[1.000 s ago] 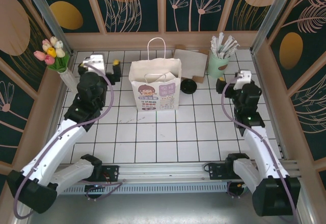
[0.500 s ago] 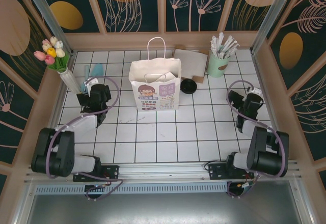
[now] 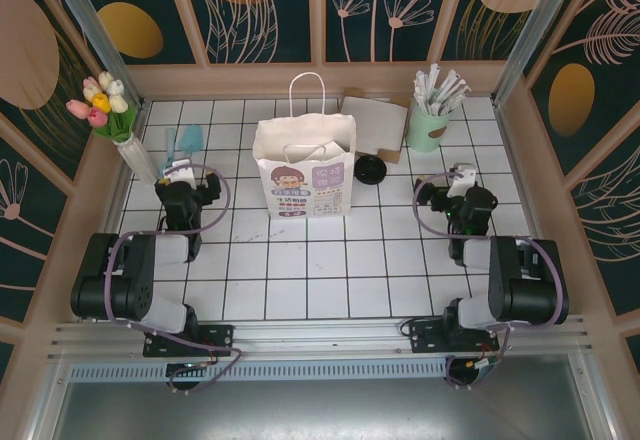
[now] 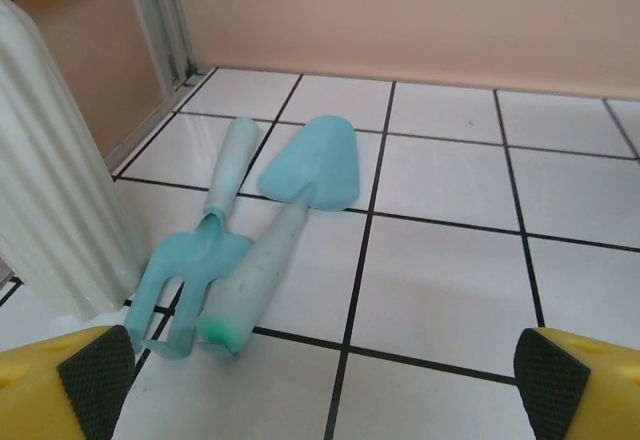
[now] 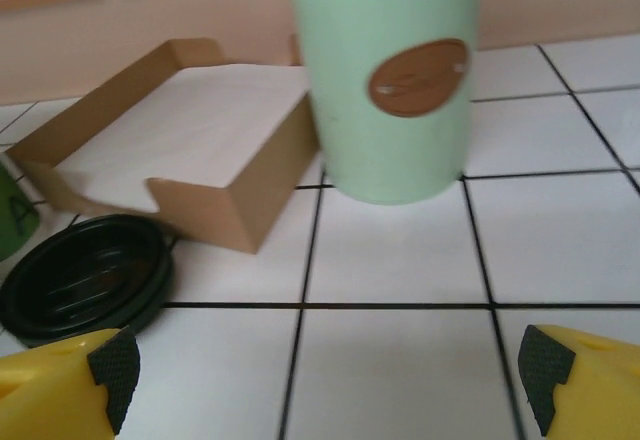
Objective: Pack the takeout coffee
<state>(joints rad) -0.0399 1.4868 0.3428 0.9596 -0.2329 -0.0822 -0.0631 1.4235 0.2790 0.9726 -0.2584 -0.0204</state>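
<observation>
Since a second ago, both my arms have folded back low toward the table's near edge. My left claw [image 3: 182, 173] is released and empty, its yellow fingers tipped with black rubbery pads [image 4: 95, 370]. At its 11 o'clock lie a smooth teal plastic trowel [image 4: 290, 210] and hand fork [image 4: 205, 250], beside a ribbed white vase [image 4: 50, 190]. My right claw [image 3: 457, 180] is released too, facing a matte mint-green cup [image 5: 390, 80] and a shallow brown cardboard tray [image 5: 190, 140]. A flat, round black object sits at the white paper bag's [image 3: 305, 175] 3 o'clock, untouched.
</observation>
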